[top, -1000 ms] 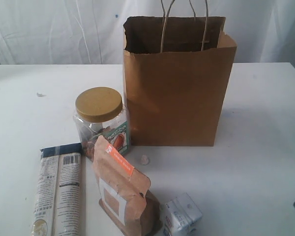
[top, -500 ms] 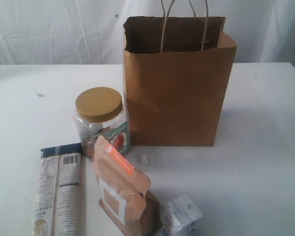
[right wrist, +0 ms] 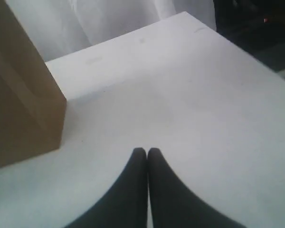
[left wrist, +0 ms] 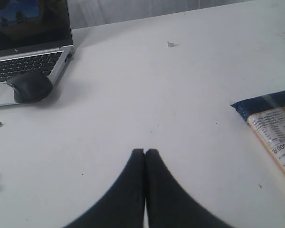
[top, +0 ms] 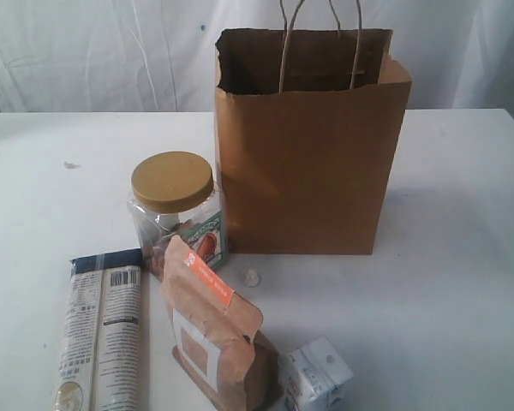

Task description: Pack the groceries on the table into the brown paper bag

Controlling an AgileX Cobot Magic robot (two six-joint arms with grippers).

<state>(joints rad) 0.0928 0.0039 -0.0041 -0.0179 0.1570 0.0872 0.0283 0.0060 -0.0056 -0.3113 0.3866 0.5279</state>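
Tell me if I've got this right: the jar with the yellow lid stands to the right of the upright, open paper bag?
Not quite. The exterior view shows the jar standing to the left of the paper bag, not to its right. The rest holds: the bag is upright and open at the top.

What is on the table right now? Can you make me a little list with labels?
bag: brown paper bag, upright, top open
beside bag: yellow-lidded clear jar
lying flat: long printed packet
near front: brown pouch, small white carton
left gripper: jaws shut, empty
right gripper: jaws shut, empty
not yet packed: those four
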